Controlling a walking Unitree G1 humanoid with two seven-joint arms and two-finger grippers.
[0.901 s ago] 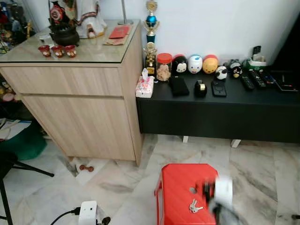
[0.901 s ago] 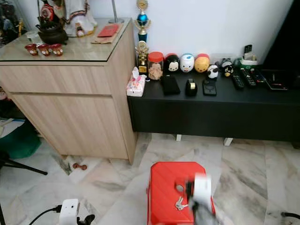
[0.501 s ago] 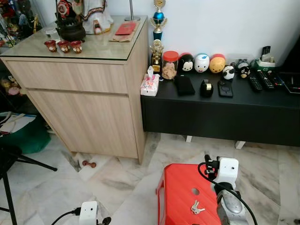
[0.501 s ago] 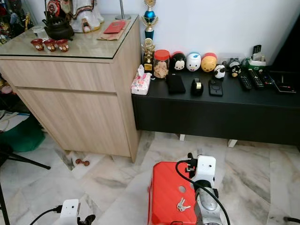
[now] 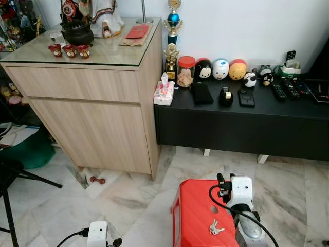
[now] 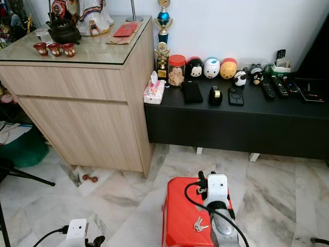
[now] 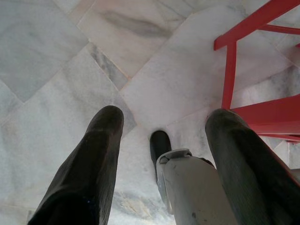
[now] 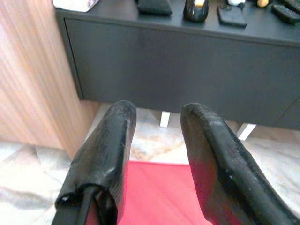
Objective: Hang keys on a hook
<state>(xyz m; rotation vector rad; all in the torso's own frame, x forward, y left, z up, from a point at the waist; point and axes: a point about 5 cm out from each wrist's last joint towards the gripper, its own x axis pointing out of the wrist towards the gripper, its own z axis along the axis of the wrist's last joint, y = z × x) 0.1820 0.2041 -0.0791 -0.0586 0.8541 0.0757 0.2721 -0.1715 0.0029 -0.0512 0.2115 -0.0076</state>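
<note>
One small bunch of keys [image 5: 214,227] lies flat on the red stool [image 5: 198,206], just below the hole in its seat, while the right hand [image 5: 222,186] hangs above the stool's far edge — apart from the keys, nothing touching them. Behind stands a wooden cabinet [image 5: 92,103] beside a low black bench [image 5: 241,121]. Along the right wrist view, the right hand's fingers [image 8: 110,140] are spread with nothing between them, red seat beneath. Along the left wrist view, the left hand [image 7: 161,140] is likewise released over marble floor [image 7: 56,56].
</note>
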